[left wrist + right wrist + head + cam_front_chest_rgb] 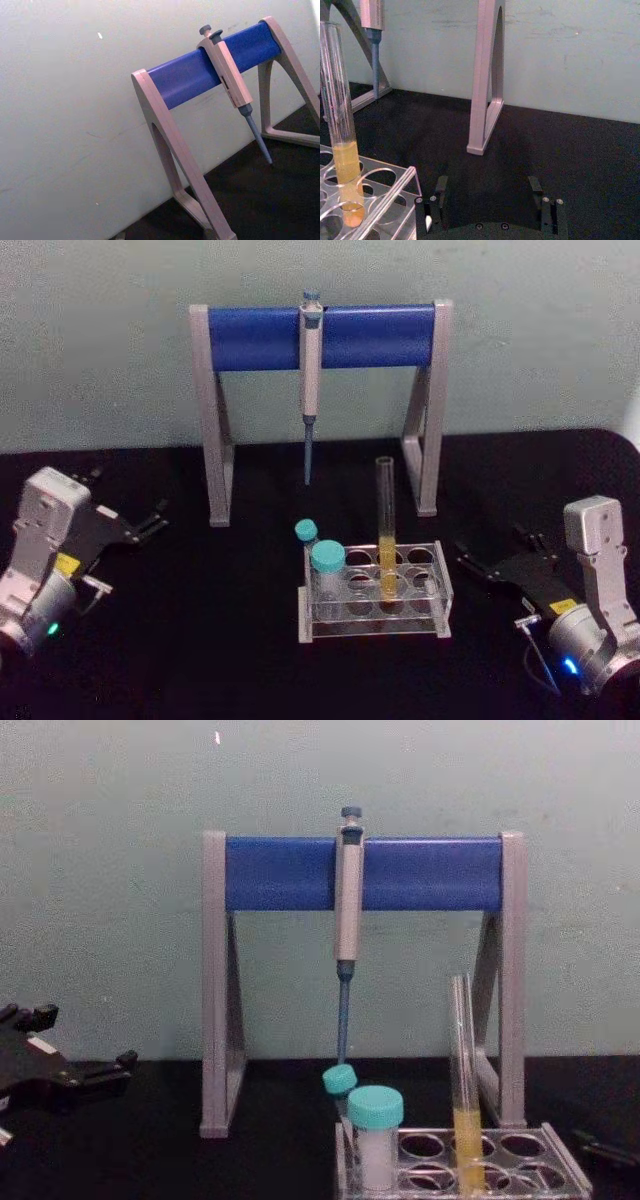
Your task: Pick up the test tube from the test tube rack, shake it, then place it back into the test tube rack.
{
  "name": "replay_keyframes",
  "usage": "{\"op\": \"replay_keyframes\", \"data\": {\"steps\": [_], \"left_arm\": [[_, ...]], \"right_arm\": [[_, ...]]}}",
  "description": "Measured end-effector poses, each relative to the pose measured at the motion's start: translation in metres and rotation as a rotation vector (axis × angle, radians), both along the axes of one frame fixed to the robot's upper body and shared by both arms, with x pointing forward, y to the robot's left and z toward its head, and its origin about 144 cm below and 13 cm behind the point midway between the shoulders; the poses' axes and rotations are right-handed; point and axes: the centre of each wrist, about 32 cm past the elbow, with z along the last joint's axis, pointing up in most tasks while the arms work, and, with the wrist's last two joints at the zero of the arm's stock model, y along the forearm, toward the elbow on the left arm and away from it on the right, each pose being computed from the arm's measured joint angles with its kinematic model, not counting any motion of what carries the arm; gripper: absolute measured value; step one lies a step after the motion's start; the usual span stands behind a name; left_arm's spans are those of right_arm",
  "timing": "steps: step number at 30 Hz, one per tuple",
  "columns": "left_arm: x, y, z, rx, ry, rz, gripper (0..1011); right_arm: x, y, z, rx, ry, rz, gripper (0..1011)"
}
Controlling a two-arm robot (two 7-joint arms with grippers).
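The test tube [386, 530] stands upright in a back-row hole of the clear test tube rack [372, 626], with yellow-orange liquid in its lower part. The chest view shows the same test tube [464, 1090] rising well above the rack [566, 1170]. My right gripper [497, 546] rests on the table to the right of the rack, open and holding nothing. In the right wrist view its fingers [441, 187] point past the rack [390, 192], with the test tube [342, 130] off to one side. My left gripper [150, 522] lies open at the far left, away from the rack.
Behind the rack stands a large grey-and-blue pipette stand [320, 335] with a pipette [310, 390] hanging from its bar. Two teal-capped vials [327, 565] sit in the rack's left end. Black table surface lies between each gripper and the rack.
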Motion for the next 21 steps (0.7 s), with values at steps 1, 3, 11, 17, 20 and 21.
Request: {"op": "replay_keyframes", "data": {"steps": [1, 3, 11, 17, 20, 21], "left_arm": [[0.0, 0.0, 0.0, 0.0, 0.0, 0.0, 1010], [0.0, 0.0, 0.0, 0.0, 0.0, 0.0, 1010], [0.0, 0.0, 0.0, 0.0, 0.0, 0.0, 1010], [0.0, 0.0, 0.0, 0.0, 0.0, 0.0, 1010], [0.0, 0.0, 0.0, 0.0, 0.0, 0.0, 1010], [0.0, 0.0, 0.0, 0.0, 0.0, 0.0, 1010]], "right_arm": [[0.0, 0.0, 0.0, 0.0, 0.0, 0.0, 1000], [0.0, 0.0, 0.0, 0.0, 0.0, 0.0, 1000], [0.0, 0.0, 0.0, 0.0, 0.0, 0.0, 1000], [0.0, 0.0, 0.0, 0.0, 0.0, 0.0, 1000], [0.0, 0.0, 0.0, 0.0, 0.0, 0.0, 1000], [0.0, 0.0, 0.0, 0.0, 0.0, 0.0, 1000]]}}
